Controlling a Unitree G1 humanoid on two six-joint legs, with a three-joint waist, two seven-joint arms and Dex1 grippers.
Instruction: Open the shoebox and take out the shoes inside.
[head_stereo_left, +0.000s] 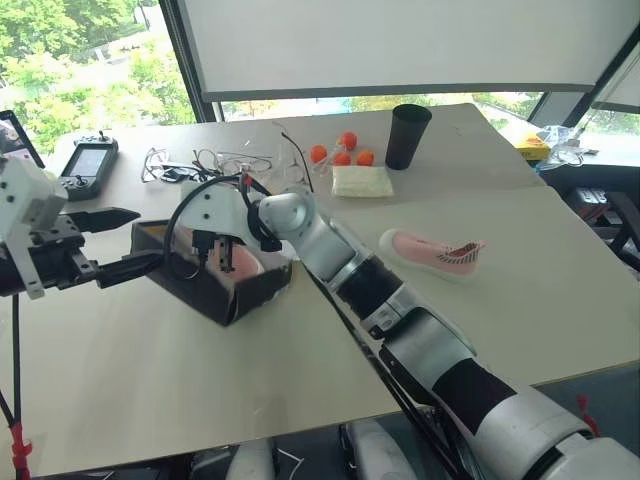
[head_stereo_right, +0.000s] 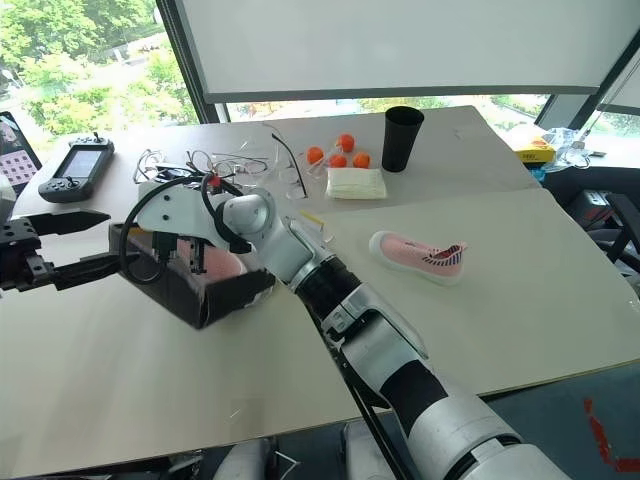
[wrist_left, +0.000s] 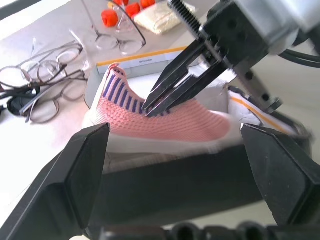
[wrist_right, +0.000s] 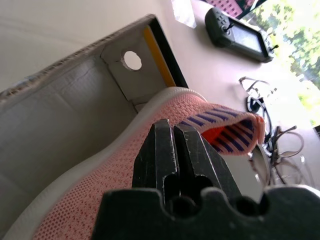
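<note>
Shoebox (head_stereo_left: 215, 285) open on bench (head_stereo_left: 150, 380); pink shoe (wrist_left: 160, 122) inside, soft, light. Right end effector (wrist_left: 160, 102) clamped on collar; left end effector (head_stereo_left: 118, 242) spread wide, empty

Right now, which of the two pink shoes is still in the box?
The shoe the right gripper pinches, inside the shoebox. The other shoe lies alone on the table.
</note>
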